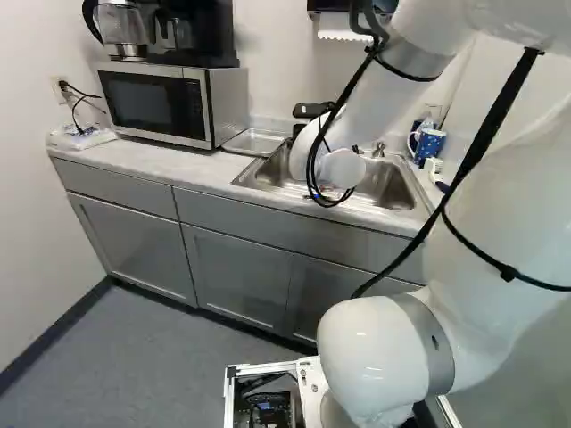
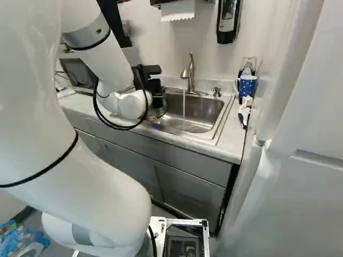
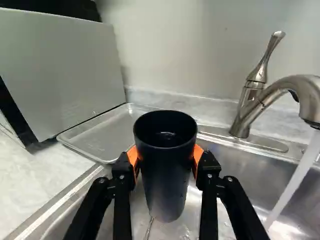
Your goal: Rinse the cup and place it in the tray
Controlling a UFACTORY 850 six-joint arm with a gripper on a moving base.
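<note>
Hanging over the sink [image 3: 235,167], the dark cup [image 3: 167,175] is gripped from both sides by the orange pads [image 3: 198,152] of the gripper [image 2: 155,87]. With twelve o'clock taken as dead ahead of the fingers, the metal tray [image 3: 107,137] is found at eleven, beside the microwave [image 3: 65,70]; the faucet [image 3: 246,110] is placed at one. Running water [image 3: 296,180] is seen near three, apart from the cup.

You had a pale counter [image 1: 165,160] before you, with a metal sink [image 2: 206,110] set into it. Left of the sink, you saw a shallow metal tray [image 3: 102,137] lying just beside it, then a microwave [image 1: 143,102], and farther left some white things [image 1: 82,136]. Right of the sink stood a spotted blue mug [image 2: 247,85], with a white-and-black thing [image 2: 244,111] near it.
</note>
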